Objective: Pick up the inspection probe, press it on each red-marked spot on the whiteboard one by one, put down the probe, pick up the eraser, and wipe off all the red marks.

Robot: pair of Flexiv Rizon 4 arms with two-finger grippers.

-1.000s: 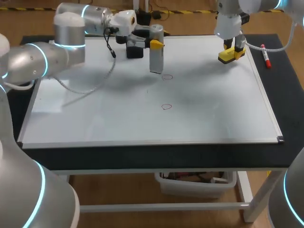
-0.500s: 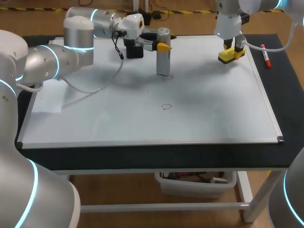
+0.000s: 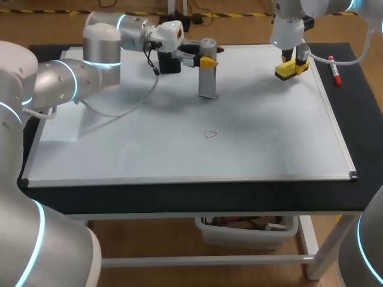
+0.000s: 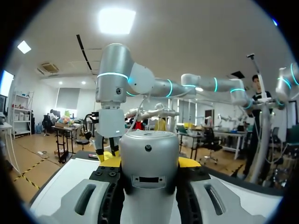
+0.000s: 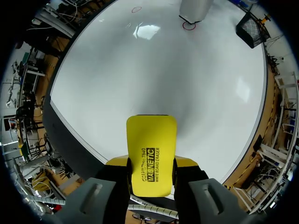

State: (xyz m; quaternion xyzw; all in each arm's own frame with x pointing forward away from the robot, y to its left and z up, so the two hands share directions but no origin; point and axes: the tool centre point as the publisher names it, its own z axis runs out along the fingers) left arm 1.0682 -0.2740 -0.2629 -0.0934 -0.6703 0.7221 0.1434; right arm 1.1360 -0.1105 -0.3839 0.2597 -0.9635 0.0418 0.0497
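My left pincer is clamped on the inspection probe. In the left wrist view the grey cylinder sits between my yellow tips, which touch it on both sides. I hold it upright over the far part of the whiteboard, with its foot on the far red mark. In the right wrist view the red ring shows around the probe's base, so I judge this spot is being pressed now.

The near red mark lies alone towards the middle of the board, well apart from the probe. I cannot tell from here whether it has had its press.

My right pincer is closed on the yellow eraser, gripping it by its two long sides. It hangs over the board's far right corner, well away from both marks. A red marker lies on the black table, just beside the board's right edge.

By my reckoning the task is about halfway. The probe is in hand and in use, and the eraser is already picked up. What is left is perhaps the near mark's press, then setting the probe down. After that both rings need wiping, since neither is erased yet.
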